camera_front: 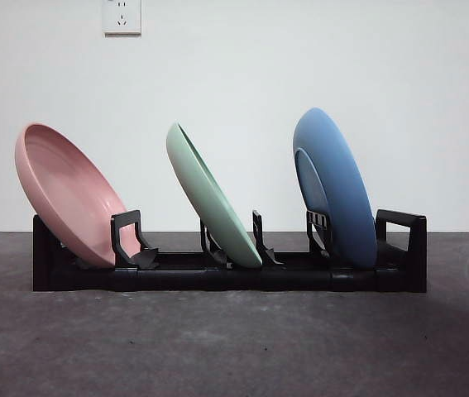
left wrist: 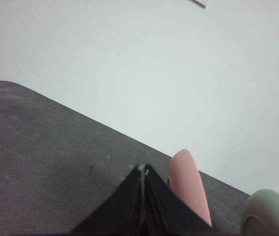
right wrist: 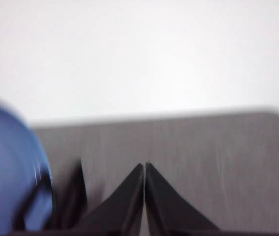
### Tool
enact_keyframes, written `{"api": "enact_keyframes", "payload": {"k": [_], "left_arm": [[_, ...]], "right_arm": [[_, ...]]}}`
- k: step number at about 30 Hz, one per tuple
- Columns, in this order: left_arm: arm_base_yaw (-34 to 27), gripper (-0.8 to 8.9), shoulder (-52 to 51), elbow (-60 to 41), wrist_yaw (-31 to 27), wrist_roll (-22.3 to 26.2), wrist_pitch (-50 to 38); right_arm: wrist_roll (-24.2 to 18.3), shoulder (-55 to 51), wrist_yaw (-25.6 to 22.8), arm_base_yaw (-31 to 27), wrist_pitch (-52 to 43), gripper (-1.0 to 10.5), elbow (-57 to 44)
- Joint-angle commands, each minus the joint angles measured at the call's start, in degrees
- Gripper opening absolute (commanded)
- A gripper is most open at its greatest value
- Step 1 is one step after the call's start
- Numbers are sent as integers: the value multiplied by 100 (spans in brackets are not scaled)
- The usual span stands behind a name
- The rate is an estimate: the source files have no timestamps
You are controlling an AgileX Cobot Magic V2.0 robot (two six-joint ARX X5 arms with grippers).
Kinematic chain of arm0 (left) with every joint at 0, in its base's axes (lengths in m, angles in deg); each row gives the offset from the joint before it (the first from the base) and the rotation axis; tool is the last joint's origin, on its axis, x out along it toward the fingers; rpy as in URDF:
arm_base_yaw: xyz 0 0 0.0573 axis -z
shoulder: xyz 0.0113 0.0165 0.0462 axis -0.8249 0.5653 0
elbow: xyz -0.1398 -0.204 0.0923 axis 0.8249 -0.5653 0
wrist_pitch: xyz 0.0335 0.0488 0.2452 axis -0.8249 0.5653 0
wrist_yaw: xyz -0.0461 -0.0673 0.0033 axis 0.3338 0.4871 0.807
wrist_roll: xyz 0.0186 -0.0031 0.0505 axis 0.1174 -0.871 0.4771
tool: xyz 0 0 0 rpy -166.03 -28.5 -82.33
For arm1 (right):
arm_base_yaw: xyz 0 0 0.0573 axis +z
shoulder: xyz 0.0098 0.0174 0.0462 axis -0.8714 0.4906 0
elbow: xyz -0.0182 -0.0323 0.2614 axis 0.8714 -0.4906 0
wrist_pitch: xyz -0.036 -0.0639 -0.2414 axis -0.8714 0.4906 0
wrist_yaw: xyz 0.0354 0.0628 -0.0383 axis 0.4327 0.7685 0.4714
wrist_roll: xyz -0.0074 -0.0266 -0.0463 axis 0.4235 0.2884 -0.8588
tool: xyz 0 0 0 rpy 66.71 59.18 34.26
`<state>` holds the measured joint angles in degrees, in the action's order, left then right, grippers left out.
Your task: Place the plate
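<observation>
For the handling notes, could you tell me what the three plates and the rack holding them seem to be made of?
The pink plate, green plate and blue plate look like matte-glazed ceramic or melamine: smooth, evenly coloured, with only soft highlights; the pictures cannot settle which. The black rack looks like moulded plastic, with rounded, slightly shiny dividers.

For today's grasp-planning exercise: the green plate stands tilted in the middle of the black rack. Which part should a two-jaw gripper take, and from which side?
Grip the green plate at its upper rim, coming from above. It leans in the black rack, so the top edge is exposed, thin enough to pinch, while rack prongs crowd its base. The pink plate and blue plate stand clear on either side.
</observation>
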<state>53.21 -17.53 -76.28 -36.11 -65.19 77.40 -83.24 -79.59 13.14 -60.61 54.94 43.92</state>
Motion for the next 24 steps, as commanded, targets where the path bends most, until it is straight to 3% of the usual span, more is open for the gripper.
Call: {"api": "enact_keyframes", "payload": {"k": [1, 7, 15, 20, 24], "left_arm": [[4, 10, 337, 358, 122, 68, 35], [26, 11, 1860, 1987, 575, 424, 780], [177, 11, 4336, 5241, 1480, 1357, 3425], [610, 11, 5333, 6725, 1510, 2133, 5021], [994, 10, 5766, 7176, 1510, 2380, 5689]], "right_arm": [[-81, 426, -151, 17, -92, 3, 885], [-286, 2253, 404, 24, 678, 3, 2927], [-201, 4804, 1834, 254, 3471, 3, 6015], [-295, 5650, 2485, 704, 4524, 3, 6719], [-321, 5952, 2682, 1158, 4968, 3, 6741]]}}
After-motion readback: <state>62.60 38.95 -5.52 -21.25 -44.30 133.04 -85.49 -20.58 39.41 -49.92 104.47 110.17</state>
